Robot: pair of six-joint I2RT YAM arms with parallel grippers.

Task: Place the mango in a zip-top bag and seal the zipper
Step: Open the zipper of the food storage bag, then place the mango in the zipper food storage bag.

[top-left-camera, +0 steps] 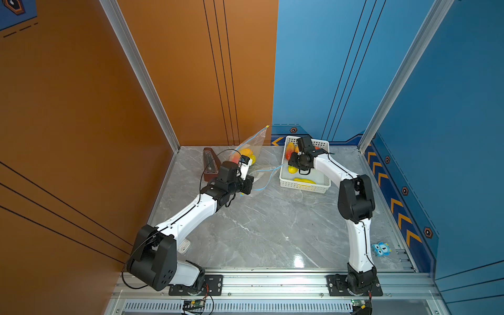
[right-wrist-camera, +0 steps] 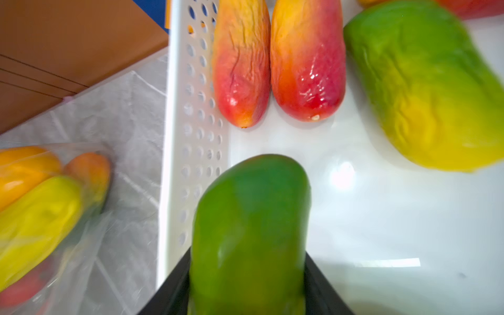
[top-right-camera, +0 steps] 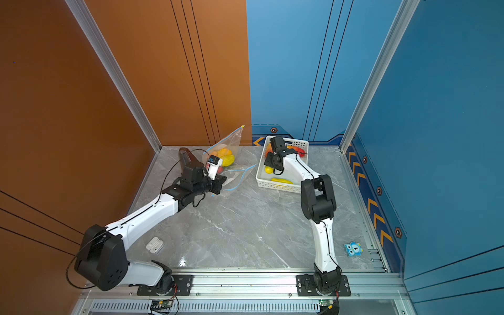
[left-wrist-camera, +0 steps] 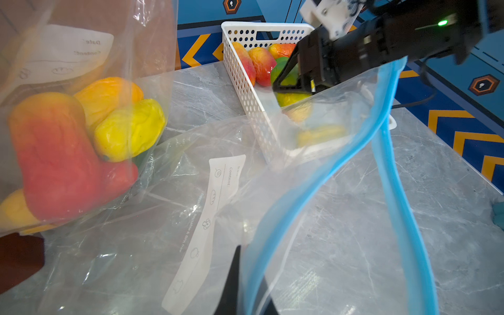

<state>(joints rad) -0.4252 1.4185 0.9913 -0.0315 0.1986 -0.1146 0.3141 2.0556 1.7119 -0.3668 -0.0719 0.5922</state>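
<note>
In the right wrist view, my right gripper (right-wrist-camera: 248, 275) is shut on a green mango (right-wrist-camera: 251, 218), just above the floor of the white basket (right-wrist-camera: 191, 114). In both top views this gripper (top-left-camera: 294, 163) reaches into the basket's (top-left-camera: 302, 186) left side. My left gripper (left-wrist-camera: 245, 289) is shut on the blue zipper edge (left-wrist-camera: 321, 174) of an empty clear zip-top bag (left-wrist-camera: 207, 191), whose mouth gapes toward the basket. In a top view that gripper (top-left-camera: 246, 188) is well above the table, left of the basket.
A second bag of red and yellow mangoes (top-left-camera: 249, 154) stands beside a brown stand (top-left-camera: 211, 163) at the back left. Several more mangoes (right-wrist-camera: 305, 68) lie in the basket. A blue owl toy (top-left-camera: 381, 248) and a white case (top-right-camera: 154, 244) lie near the front.
</note>
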